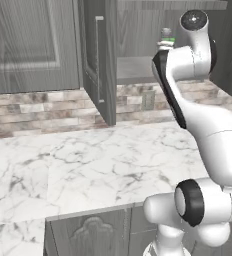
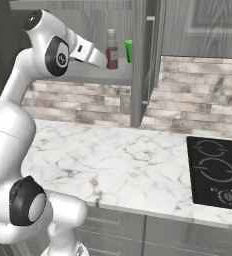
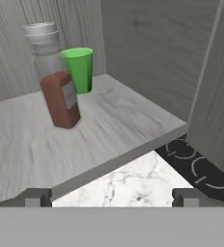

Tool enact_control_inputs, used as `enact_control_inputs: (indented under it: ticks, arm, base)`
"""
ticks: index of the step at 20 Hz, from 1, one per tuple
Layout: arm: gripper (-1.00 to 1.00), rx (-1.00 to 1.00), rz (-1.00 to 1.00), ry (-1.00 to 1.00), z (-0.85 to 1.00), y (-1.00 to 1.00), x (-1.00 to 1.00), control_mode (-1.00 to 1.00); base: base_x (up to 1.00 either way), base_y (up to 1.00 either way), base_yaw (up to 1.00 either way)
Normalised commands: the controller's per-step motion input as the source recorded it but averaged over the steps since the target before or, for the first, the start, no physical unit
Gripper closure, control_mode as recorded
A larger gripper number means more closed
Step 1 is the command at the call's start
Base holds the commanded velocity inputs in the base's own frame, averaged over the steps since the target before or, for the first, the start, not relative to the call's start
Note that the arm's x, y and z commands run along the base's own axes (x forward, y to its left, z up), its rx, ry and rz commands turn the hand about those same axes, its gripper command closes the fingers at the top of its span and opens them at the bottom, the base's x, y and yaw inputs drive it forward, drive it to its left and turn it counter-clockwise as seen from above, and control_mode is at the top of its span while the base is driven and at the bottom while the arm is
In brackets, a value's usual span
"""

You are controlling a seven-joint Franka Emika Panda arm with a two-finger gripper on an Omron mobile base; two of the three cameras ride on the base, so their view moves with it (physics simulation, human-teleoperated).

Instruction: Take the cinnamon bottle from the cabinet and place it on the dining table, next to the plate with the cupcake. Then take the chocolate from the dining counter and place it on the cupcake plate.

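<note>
**Hidden and cut off**

In the left base view the arm [image 1: 188, 75] covers most of the bottle [image 1: 166, 34] and cup [image 1: 171, 40]; only their tops show. In the right base view the cup [image 2: 128, 51] is half behind the cabinet's front edge, and the cooktop [image 2: 218, 172] runs off the right edge. The bottle's label [image 3: 69, 95] is too blurred to read.

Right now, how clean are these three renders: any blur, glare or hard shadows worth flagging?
Hand view: soft overall, the cinnamon bottle and green cup slightly blurred, their shadows faint. Left base view: even flat light, no glare on the marble counter; the arm hides most of the bottle. Right base view: sharpest, the stovetop dark without reflections, the cabinet shelf dim.
</note>
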Motion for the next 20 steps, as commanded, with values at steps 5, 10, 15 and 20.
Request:
enact_control_inputs:
  ticks: [5,10,15,20]
  arm:
    - [-1.0,-0.05,0.01,-0.08,0.04,-0.05,0.73,-1.0]
    - [-1.0,0.0,0.13,0.0,-0.01,0.0,0.88,-1.0]
    - [-1.0,0.0,0.06,0.0,0.0,-0.07,0.67,-1.0]
    - [-1.0,0.0,0.02,0.0,-0.01,-0.08,0.66,-1.0]
  base:
    - [0.0,0.0,0.0]
    - [0.0,0.0,0.0]
    - [0.0,0.0,0.0]
    - [0.0,0.0,0.0]
